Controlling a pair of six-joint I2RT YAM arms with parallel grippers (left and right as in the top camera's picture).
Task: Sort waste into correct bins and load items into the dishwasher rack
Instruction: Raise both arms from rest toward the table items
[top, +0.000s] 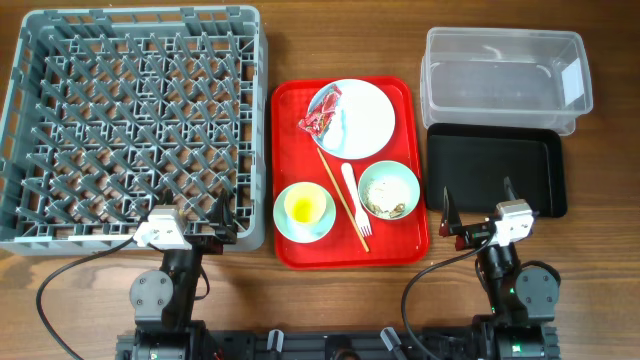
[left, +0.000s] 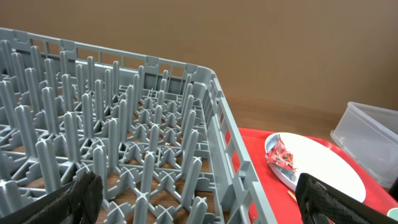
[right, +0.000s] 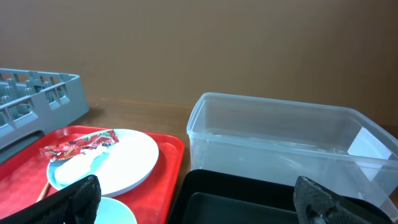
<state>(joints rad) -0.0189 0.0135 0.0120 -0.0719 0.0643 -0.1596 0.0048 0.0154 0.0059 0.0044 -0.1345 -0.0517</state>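
Sorting yet to start | left pincer (left: 202, 208) and right pincer (right: 199, 205) both spread apart, empty | red-and-white wrapper (top: 320, 113) lies on white plate (top: 362, 122), red tray (top: 290, 165) | best pinched from above at its raised crumple, plate undisturbed.

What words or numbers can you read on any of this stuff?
No words or numbers can be read here.
Crumpled wrapper on the white plate: red-and-white print, too crumpled and blurred to read.
White sticker on the clear tub: looks blank, or its print is too small to tell.
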